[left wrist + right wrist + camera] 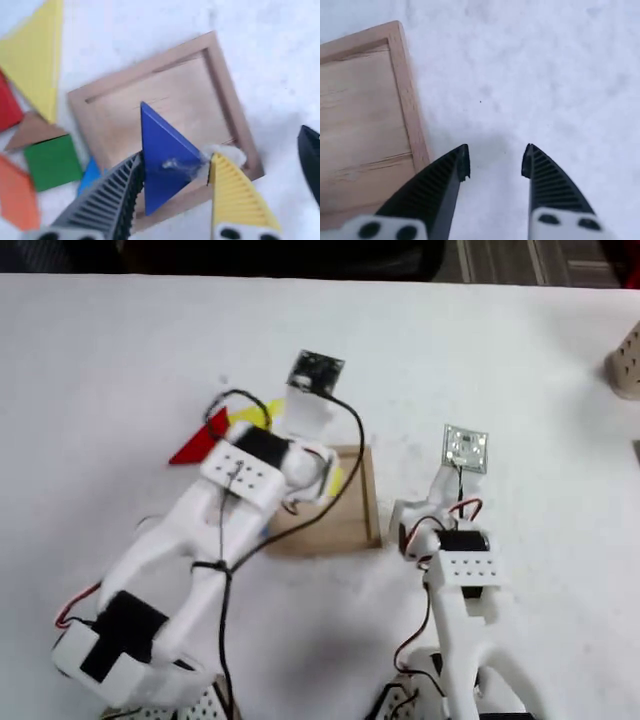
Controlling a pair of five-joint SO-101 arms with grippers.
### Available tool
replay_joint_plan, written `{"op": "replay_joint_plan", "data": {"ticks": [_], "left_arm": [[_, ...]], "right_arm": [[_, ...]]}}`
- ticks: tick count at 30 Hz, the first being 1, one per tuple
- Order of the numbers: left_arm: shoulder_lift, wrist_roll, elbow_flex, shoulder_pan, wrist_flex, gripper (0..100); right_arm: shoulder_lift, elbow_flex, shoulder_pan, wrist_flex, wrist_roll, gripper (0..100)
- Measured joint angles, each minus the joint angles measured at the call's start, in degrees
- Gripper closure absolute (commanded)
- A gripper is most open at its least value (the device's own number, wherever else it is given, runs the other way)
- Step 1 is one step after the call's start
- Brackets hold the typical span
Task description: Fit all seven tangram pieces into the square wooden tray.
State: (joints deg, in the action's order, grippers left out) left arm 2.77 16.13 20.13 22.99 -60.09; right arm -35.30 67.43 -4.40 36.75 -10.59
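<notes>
Left gripper [175,162] was clamped on a blue triangle [162,150], one black finger [117,187] and one yellow finger [232,192] pressing its opposite sides. It held the piece over the wooden tray [145,68], with the triangle crossing one rim; whether the triangle touched the wood could not be told. The tray sat near the middle of the table [500,360], its floor bare. Outside the rim that faced the table's left edge lay a yellow triangle [37,55], a red piece [7,107], a brown triangle [32,131], a green square [52,162], an orange piece [17,192] and a light blue piece [90,175] just beside the tray. The right gripper [495,162] hung with its fingers spread apart and nothing between them, over bare table just beside the tray's right rim.
</notes>
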Motion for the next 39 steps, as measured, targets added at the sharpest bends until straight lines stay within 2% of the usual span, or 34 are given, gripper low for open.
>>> {"op": "replay_joint_plan", "data": {"ticks": [5, 9, 11, 20, 23, 28, 30, 33, 39], "left_arm": [[0.0, 4.48, 3.08, 1.41, 7.74, 82], [-0.97, 5.45, 6.42, 1.41, 12.31, 71], [-2.64, 5.71, 6.77, 1.41, 13.27, 66], [-4.75, 5.89, 6.86, 0.35, 13.63, 66], [-2.9, 5.89, 7.21, -1.23, 11.52, 73], [-1.76, 5.89, 7.38, -2.73, 7.82, 99], [-1.76, 5.89, 8.62, -3.16, 8.09, 95], [-2.46, 5.54, 9.58, -2.99, 9.93, 98], [-9.49, 3.34, 9.67, -0.62, 10.37, 98]], "right_arm": [[0.0, 0.0, 0.44, 0.0, 0.0, 82.2], [0.0, 0.0, 0.09, 0.0, 0.0, 82.2], [0.0, 0.0, 0.09, 0.0, 0.0, 82.2], [0.0, 0.0, 0.18, 0.0, 0.0, 82.2], [0.0, 0.0, 0.26, 0.0, 0.0, 82.2], [0.0, 0.0, 0.26, 0.0, 0.0, 82.2], [0.0, 0.0, 0.18, 0.0, 0.0, 82.2], [0.0, 0.0, 0.09, 0.0, 0.0, 82.2], [0.0, 0.0, 0.09, 0.0, 0.0, 82.2]]}}
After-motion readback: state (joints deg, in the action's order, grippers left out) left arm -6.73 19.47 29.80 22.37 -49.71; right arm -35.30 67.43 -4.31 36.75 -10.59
